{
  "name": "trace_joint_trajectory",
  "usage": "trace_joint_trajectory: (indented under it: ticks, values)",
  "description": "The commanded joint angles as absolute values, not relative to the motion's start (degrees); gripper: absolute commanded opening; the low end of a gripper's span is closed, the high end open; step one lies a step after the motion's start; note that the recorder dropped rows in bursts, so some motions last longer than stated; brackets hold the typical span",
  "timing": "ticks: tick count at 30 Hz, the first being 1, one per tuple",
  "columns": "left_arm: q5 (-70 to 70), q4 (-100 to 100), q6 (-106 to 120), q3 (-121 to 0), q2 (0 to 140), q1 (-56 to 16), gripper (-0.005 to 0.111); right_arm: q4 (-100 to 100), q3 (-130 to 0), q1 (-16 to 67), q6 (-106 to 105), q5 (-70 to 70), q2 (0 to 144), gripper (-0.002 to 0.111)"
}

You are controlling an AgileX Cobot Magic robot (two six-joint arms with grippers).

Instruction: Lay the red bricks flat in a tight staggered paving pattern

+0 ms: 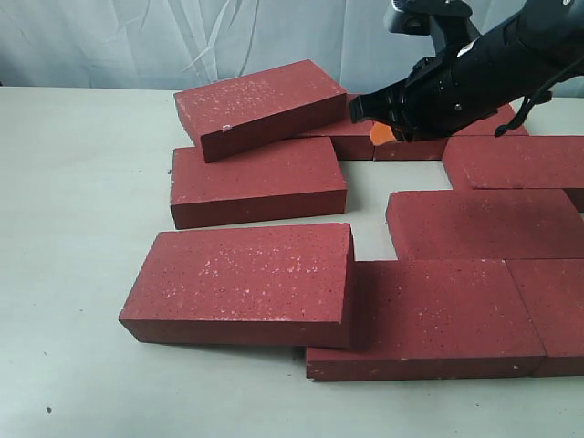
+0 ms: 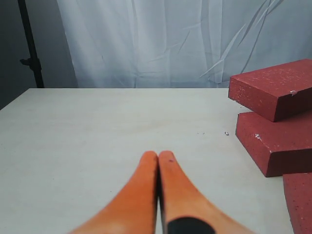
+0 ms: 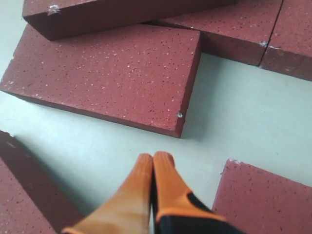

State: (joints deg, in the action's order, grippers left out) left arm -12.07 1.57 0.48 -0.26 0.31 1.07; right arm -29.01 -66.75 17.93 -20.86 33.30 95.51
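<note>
Red bricks (image 1: 258, 180) spread over pale table (image 1: 73, 201), most flat, one tilted brick (image 1: 260, 108) propped on its neighbours (open gaps between several). Right gripper (image 3: 155, 157) pinched closed above a bare gap among them. Left gripper (image 2: 158, 156) closed too, over bare tabletop beside the pile.

Exterior view: bricks (image 1: 429, 310) being overlooked, high, near. Left wrist: table (image 2: 97, 126) being skimmed low, level. Right wrist: being aimed steeply down, close. Chipped brick (image 1: 260, 105) (image 2: 273, 87) (image 3: 122, 14) being shared by all.

Pale tabletop (image 2: 97, 126), creased white curtain (image 2: 161, 39) behind, black stand pole (image 2: 30, 44) beside it.
</note>
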Motion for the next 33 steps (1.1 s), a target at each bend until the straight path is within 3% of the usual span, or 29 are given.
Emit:
trace_joint_trajectory:
  ticks: [1,12,24,33]
  values:
    - [-11.9,1.4,0.4,0.0,0.0,1.1,0.000,-28.6,-67.1,18.1,-21.3,32.4,95.6,-0.001]
    - [-10.9,0.3,0.4,0.0,0.0,1.1,0.000,-28.6,-67.1,18.1,-21.3,34.2,95.6,-0.001]
    - [6.8,0.3,0.4,0.0,0.0,1.1,0.000,-28.7,-67.1,18.1,-21.3,34.1,95.6,-0.001]
    - [7.8,0.0,0.4,0.0,0.0,1.1,0.000,-28.7,-67.1,18.1,-21.3,34.1,95.6,-0.001]
